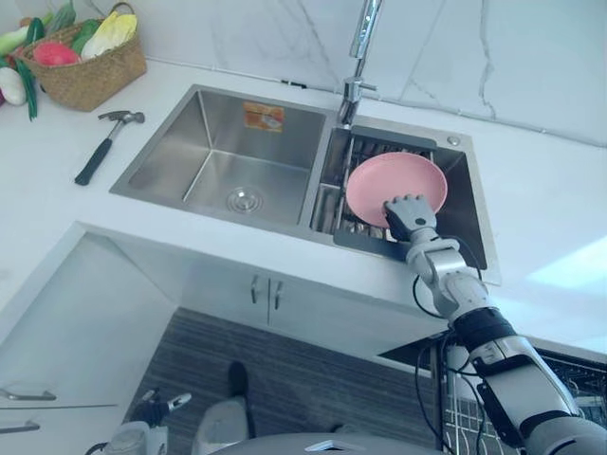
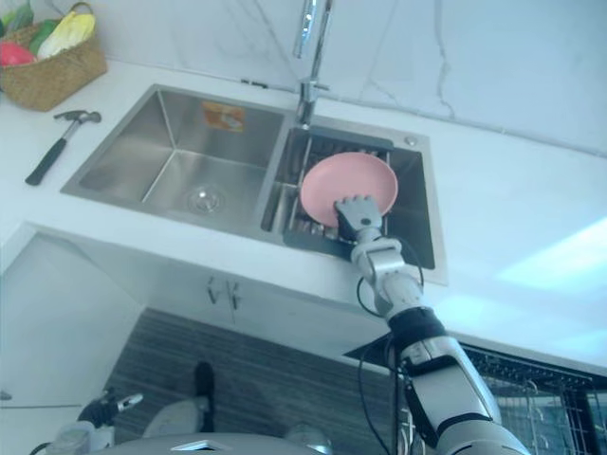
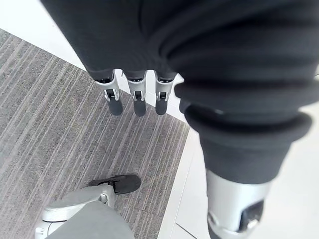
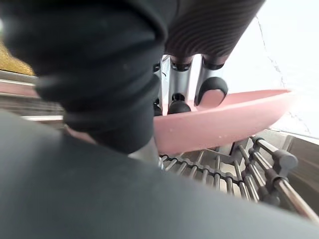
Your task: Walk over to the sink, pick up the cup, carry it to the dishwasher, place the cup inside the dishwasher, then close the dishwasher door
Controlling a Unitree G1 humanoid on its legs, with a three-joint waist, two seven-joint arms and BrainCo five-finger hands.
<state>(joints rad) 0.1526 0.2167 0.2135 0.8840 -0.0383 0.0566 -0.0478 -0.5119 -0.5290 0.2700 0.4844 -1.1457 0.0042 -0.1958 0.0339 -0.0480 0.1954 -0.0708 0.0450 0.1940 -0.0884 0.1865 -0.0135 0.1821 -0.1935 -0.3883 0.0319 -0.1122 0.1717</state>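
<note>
Right hand [image 1: 410,216] gripping pink dish [image 1: 387,178] | rack [image 4: 234,174] beneath | faucet [image 1: 363,38] behind

Hammer [image 1: 106,142] on counter [image 1: 47,133] nr wicker basket [image 1: 90,76] (veg [image 1: 112,30] inside), w/ marble wall [image 1: 531,57] behind.

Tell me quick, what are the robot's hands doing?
Left hand: open, holding nothing.
Right hand: on the pink dish, gripping it.
</note>
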